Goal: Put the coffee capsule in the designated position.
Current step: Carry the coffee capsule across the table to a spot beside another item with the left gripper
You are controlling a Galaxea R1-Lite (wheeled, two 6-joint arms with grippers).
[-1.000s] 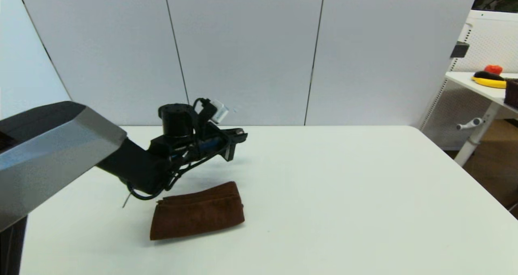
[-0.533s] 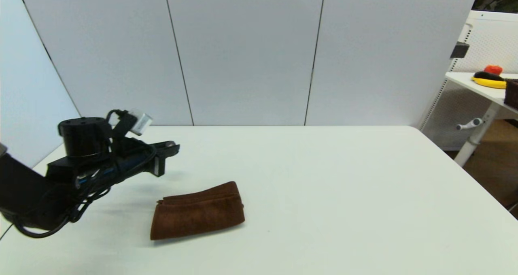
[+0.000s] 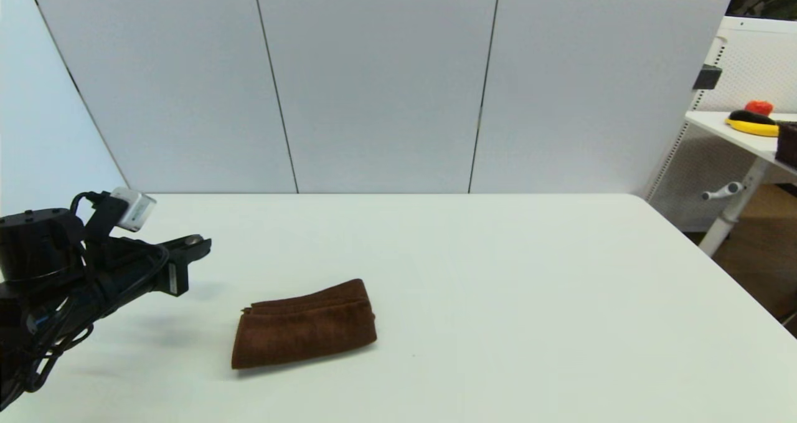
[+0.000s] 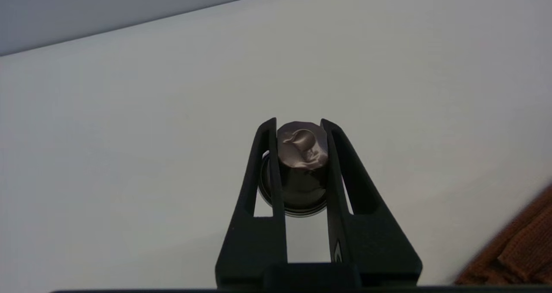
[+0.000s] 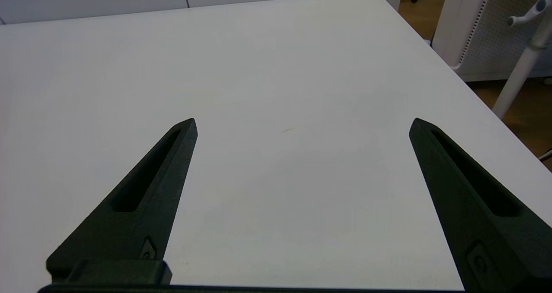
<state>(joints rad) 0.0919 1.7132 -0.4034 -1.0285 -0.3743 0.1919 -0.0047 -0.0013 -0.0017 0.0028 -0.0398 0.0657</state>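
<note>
Head view first: the left hand (image 3: 187, 258) hangs over the left side of the white worktop (image 3: 498, 298), held above the surface with its shadow cast below. From this angle a small greyish shape shows at its tip, too small to make out. Left wrist view settles it: the two black fingers (image 4: 263, 172) are clamped on the coffee capsule (image 4: 302, 155), dark grey and a bit shiny, its crumpled dome facing the camera and its wider rim showing below between the fingers. Bare white worktop lies under it. A folded brown towel (image 3: 305, 326) lies on the worktop to the right of that hand and nearer the robot, clear of the fingers; its corner shows at the edge of the left wrist view. Over on the right wrist view, the right hand (image 5: 302, 129) hovers above bare worktop, fingers spread wide, nothing between them.
</note>
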